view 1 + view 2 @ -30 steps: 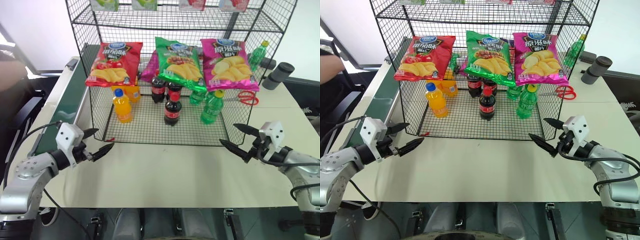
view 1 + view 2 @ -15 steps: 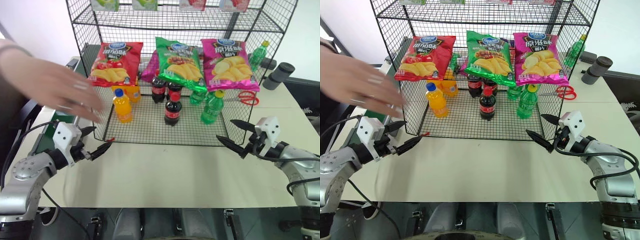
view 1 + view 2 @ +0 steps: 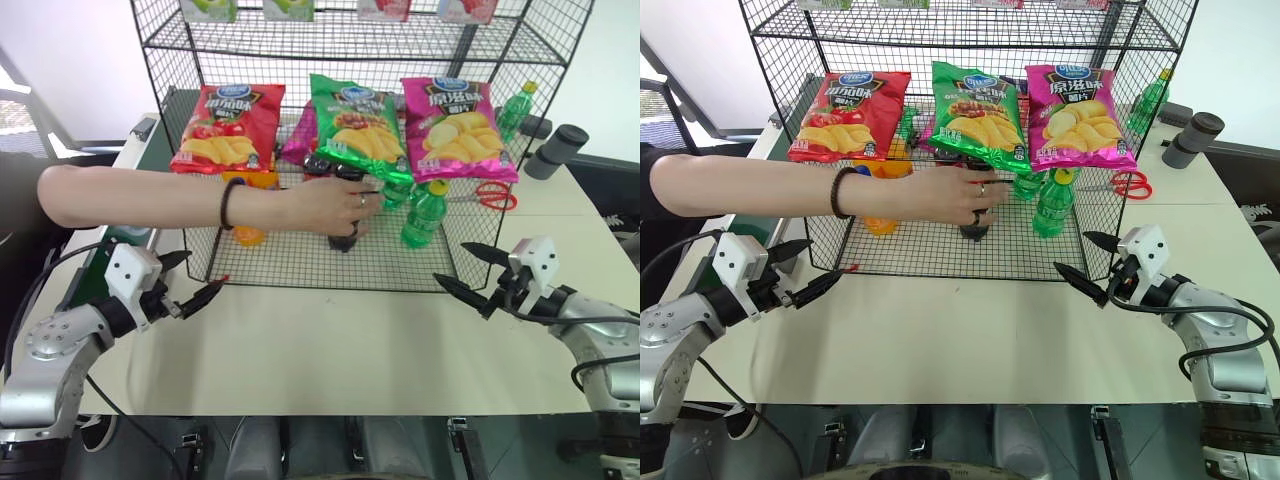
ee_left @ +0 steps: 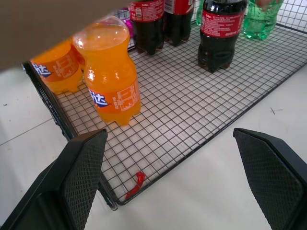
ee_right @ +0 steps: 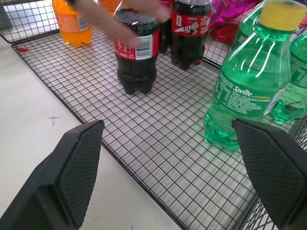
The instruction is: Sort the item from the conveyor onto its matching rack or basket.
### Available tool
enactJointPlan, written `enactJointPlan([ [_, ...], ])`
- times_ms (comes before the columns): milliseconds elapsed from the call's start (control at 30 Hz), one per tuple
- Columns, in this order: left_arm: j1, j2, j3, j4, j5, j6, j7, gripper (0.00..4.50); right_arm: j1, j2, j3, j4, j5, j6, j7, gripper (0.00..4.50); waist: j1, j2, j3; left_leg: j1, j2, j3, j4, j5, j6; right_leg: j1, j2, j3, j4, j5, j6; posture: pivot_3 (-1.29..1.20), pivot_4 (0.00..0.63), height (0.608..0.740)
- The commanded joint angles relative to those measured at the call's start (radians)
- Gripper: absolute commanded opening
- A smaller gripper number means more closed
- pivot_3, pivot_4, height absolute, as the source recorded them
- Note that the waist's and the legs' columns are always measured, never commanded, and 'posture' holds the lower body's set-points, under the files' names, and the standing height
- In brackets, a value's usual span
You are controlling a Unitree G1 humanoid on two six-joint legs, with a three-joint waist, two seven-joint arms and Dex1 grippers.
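The cola bottle (image 3: 345, 232) stands upright on the lower tier of the wire rack (image 3: 300, 262), centre of the frame, with a person's hand (image 3: 330, 205) closed around its top. It lies above and between both grippers. The left gripper (image 3: 197, 285), at lower left, and the right gripper (image 3: 468, 272), at lower right, stand wide open and empty over the surface (image 3: 340, 350). Neither arm appears clearly nearer. The conveyor (image 3: 140, 190) runs along the left edge.
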Motion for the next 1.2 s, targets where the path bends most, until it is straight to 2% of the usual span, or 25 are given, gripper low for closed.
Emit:
enactJointPlan([
  [33, -0.007, -0.003, 0.016, -0.006, -0.001, -0.025, -0.001, 4.5, -0.011, 0.005, -0.007, -0.003, 0.001, -0.03, 0.009, 4.44, 0.0, 0.0, 0.0, 0.0, 0.0, 0.0, 0.0, 0.0, 0.0, 0.0, 0.0, 0.0, 0.0, 0.0, 0.0, 0.0, 0.15, 0.74],
  [667, 0.016, -0.002, 0.042, -0.025, -0.019, -0.021, -0.005, 4.5, -0.024, 0.001, 0.021, -0.142, 0.022, 0.093, -0.052, 4.44, 0.0, 0.0, 0.0, 0.0, 0.0, 0.0, 0.0, 0.0, 0.0, 0.0, 0.0, 0.0, 0.0, 0.0, 0.0, 0.0, 0.15, 0.74],
  [1200, 0.025, -0.017, 0.068, -0.038, -0.031, -0.025, 0.023, 4.5, -0.042, 0.02, 0.04, -0.129, 0.015, 0.085, -0.045, 4.44, -0.001, 0.0, 0.0, 0.0, 0.0, 0.0, 0.0, 0.0, 0.0, 0.0, 0.0, 0.0, 0.0, 0.0, 0.0, 0.0, 0.15, 0.74],
])
